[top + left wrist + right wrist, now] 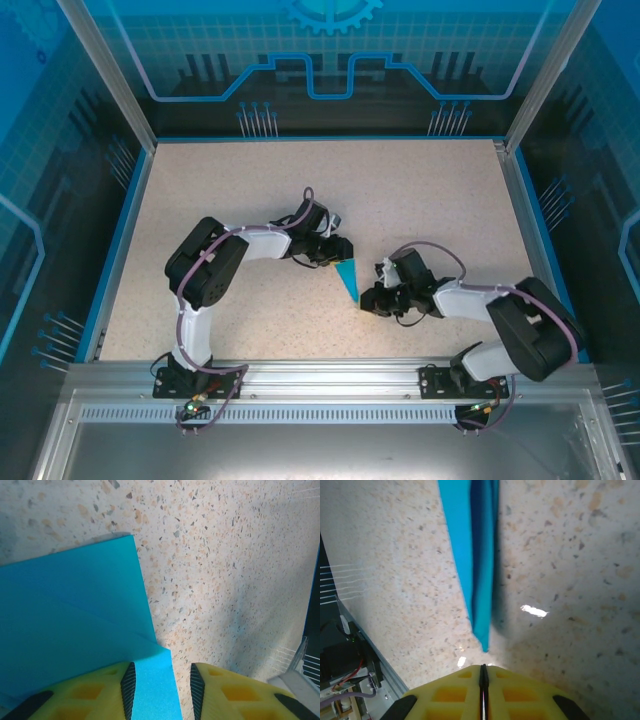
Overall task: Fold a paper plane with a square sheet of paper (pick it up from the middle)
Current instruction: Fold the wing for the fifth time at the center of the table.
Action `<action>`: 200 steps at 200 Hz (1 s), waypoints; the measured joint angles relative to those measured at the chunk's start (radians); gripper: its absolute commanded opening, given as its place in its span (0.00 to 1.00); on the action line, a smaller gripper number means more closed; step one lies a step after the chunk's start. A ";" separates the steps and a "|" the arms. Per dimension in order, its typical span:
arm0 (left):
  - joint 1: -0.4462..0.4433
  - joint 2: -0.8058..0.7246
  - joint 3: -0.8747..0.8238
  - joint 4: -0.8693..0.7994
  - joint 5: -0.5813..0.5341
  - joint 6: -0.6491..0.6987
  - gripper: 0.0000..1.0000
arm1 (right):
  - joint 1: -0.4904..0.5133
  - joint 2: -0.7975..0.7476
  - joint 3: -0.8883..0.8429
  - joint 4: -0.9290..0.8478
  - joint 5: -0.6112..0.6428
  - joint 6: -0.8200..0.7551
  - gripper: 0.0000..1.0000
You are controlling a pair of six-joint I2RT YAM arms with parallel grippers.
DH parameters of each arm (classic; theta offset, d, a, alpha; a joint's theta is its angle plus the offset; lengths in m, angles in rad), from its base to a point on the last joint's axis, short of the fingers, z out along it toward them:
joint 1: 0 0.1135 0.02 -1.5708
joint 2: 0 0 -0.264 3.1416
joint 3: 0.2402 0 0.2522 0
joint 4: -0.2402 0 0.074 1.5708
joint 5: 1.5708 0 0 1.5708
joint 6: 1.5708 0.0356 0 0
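Left hand [162, 680] apart over the plane [75, 605], right hand [483, 672] together behind its tip; any nudge could skew folds.

This is a robotics lab cell, an enclosed test station rather than a home or shop. A speckled tabletop [420, 200] with a blue rim sits inside a frame of aluminium posts [105, 70]. Clear blue-tinted panels [200, 50] wall it in, printed with circuit lines and a gear emblem [332, 12]. Two black-and-white robot arms, left [205, 270] and right [520, 320], are bolted to a metal rail [330, 375] at the near edge, with cables [210, 398] looped at their bases.
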 measured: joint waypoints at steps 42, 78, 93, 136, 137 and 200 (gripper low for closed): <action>0.000 0.004 0.000 0.011 0.008 0.000 0.38 | -0.006 -0.045 0.100 -0.005 0.045 0.026 0.16; 0.000 0.006 0.000 0.018 0.015 0.000 0.39 | -0.006 0.113 0.202 0.045 0.034 0.042 0.17; 0.001 0.006 0.000 0.018 0.016 0.000 0.39 | -0.006 0.178 0.227 0.056 0.033 0.043 0.16; 0.001 0.006 0.000 0.018 0.019 0.000 0.42 | -0.007 0.290 0.207 0.099 0.027 0.048 0.15; 0.001 0.006 0.000 0.019 0.019 0.000 0.42 | -0.009 0.290 0.206 0.101 0.024 0.050 0.15; 0.011 0.002 0.003 0.010 0.015 0.026 0.42 | -0.013 0.278 0.152 0.192 0.023 0.043 0.12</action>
